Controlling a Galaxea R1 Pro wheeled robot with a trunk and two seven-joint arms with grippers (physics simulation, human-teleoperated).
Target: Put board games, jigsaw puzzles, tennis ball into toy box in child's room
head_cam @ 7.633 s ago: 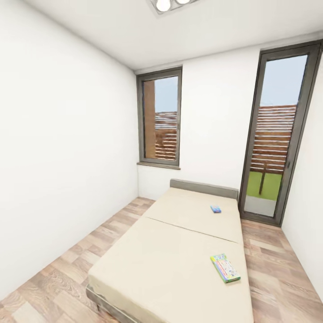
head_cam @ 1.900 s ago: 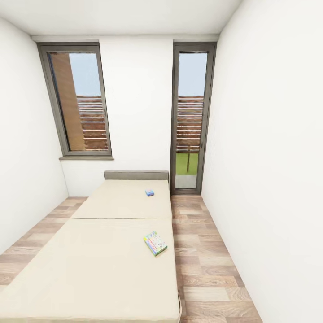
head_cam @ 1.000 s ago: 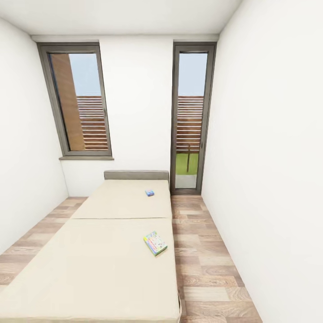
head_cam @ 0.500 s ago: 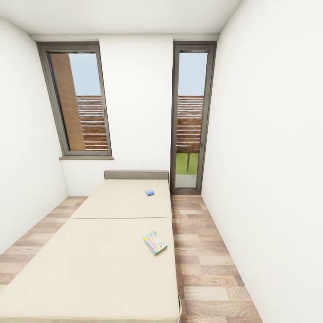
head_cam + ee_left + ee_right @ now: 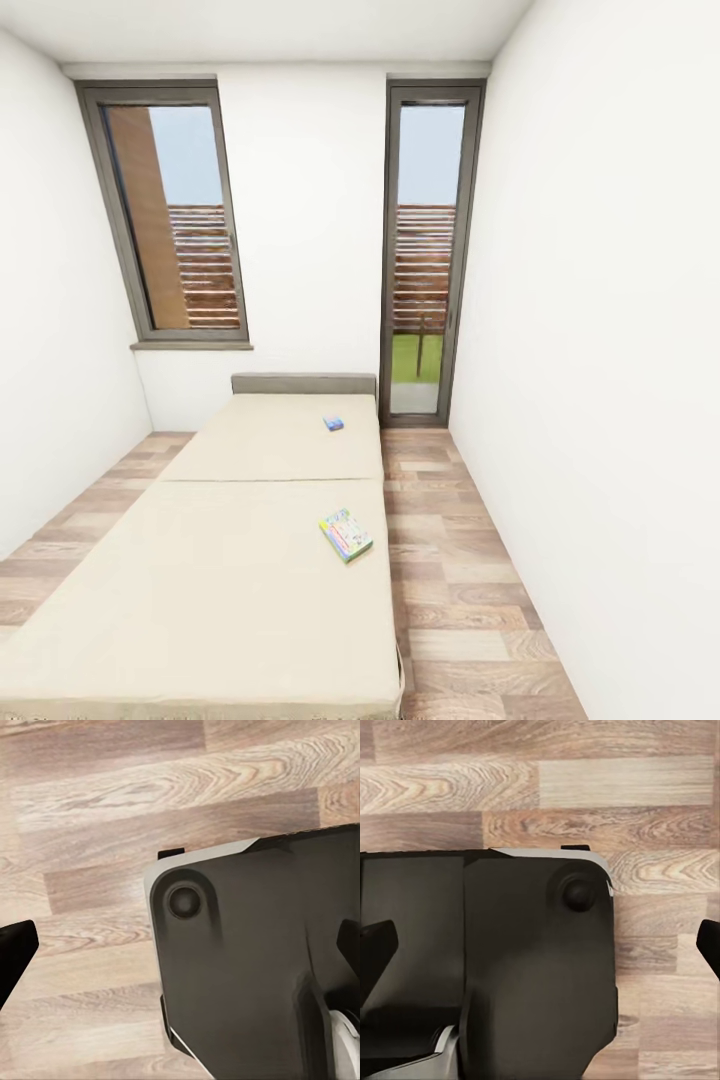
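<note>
A board game (image 5: 346, 534) with a bright cover of yellow, green and red-orange print lay flat near the right edge of the bed (image 5: 220, 590), turned at a slight angle to the mattress edge, in the head view. A second, smaller-looking blue box (image 5: 333, 423) rested farther up the same side, close to the grey headboard (image 5: 303, 384); its print was too small to read. The bed had a plain cream-beige top split by a seam across its width, and it filled most of the narrow room. Wood-plank floor (image 5: 450, 560) ran along the bed's right side and showed again to its left, bounded by bare white walls (image 5: 610, 330). A grey-framed window (image 5: 170, 215) stood in the far wall on the left, and a tall glazed door (image 5: 425, 250) on the right, with slatted wooden fencing and a patch of green grass beyond them. Each wrist camera looked down on the plank floor and the robot's dark base (image 5: 255, 967), the left gripper (image 5: 184, 956) and the right gripper (image 5: 544, 945) showing only as dark fingertips (image 5: 15, 949) at opposite edges of the frame, set wide apart and holding nothing.
</note>
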